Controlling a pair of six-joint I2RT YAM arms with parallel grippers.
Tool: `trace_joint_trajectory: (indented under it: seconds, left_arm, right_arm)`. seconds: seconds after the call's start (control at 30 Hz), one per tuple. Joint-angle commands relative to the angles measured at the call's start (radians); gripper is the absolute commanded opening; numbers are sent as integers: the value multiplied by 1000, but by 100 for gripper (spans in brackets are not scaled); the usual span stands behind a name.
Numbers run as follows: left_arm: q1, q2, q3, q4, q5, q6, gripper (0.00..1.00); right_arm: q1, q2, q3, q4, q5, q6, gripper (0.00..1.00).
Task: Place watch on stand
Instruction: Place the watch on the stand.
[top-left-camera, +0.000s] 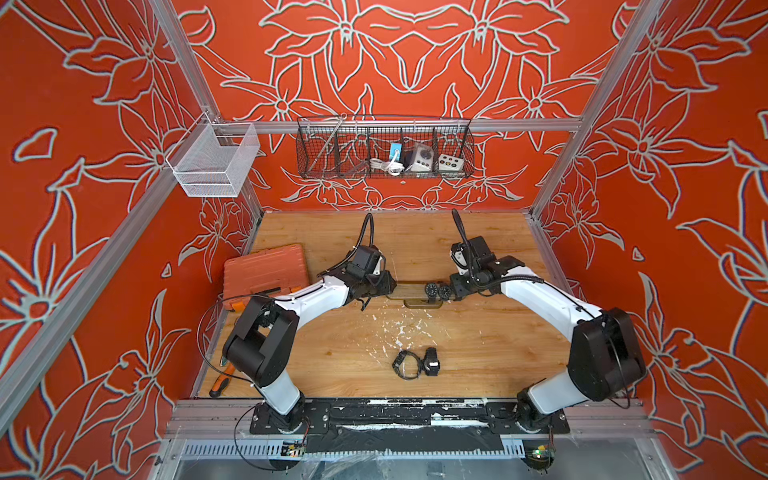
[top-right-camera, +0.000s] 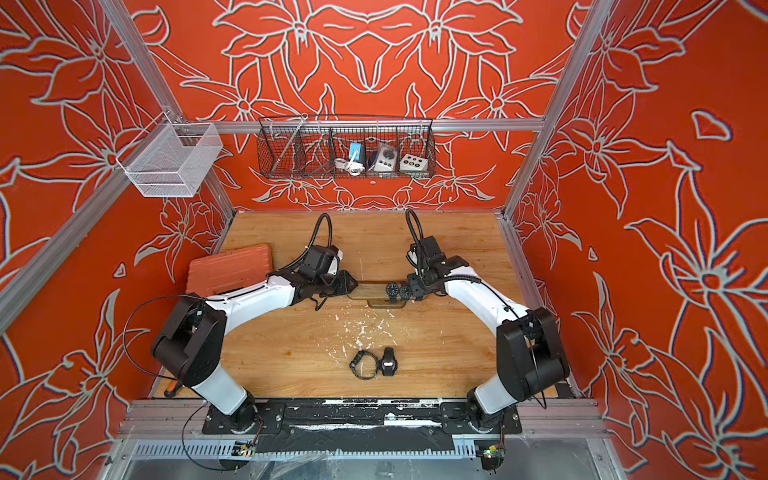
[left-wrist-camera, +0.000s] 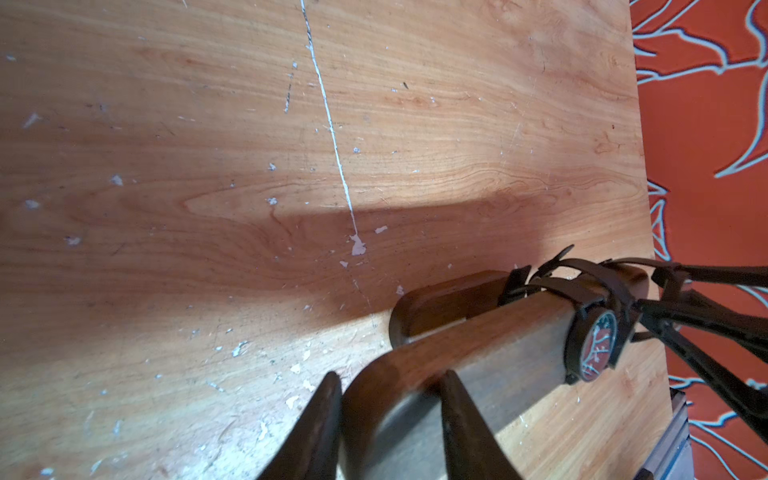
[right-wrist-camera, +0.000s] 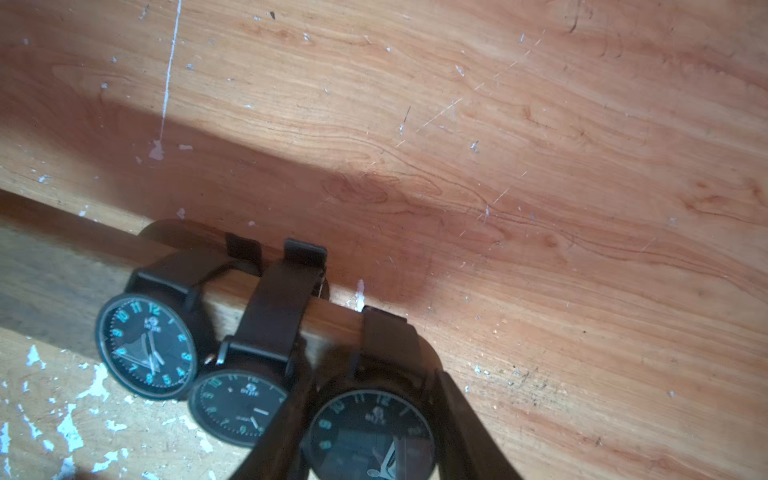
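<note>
Centre of a top view: the long brown wooden bar stand (top-left-camera: 409, 289). The left gripper (left-wrist-camera: 390, 376) clamps the bar's rounded end. The right gripper (right-wrist-camera: 374, 374) pinches a black round-faced watch (right-wrist-camera: 370, 432), whose strap is looped over the opposite end, just beside a seated black watch (right-wrist-camera: 237, 407). Advised: brace the bar, slide the strap squarely inward, then release.

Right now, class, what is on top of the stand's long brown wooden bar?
Three black round-dialled watches strapped round the bar: two free, the endmost watch in the right gripper. The left gripper clamps the far end. Wood beneath straps and grippers is covered.
</note>
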Motion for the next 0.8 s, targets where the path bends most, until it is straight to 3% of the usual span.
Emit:
trace_joint_trajectory:
  seconds: [0.0,0.4,0.63,0.77]
  left_arm:
    - [3,-20,-22,-33,-10,5,38]
    - [3,-54,-42,-31,-18,5,42]
    - [3,-72,-52,-33,-20,5,42]
    - [2,-94,-56,-44,-28,5,44]
  right_arm:
    - [5,-29,-19,-20,26,19,43]
    - [4,-85,-58,-5,8,43,58]
    - [4,-88,-61,-2,-6,53,50]
    - [4,-108,-58,-14,-9,59,51]
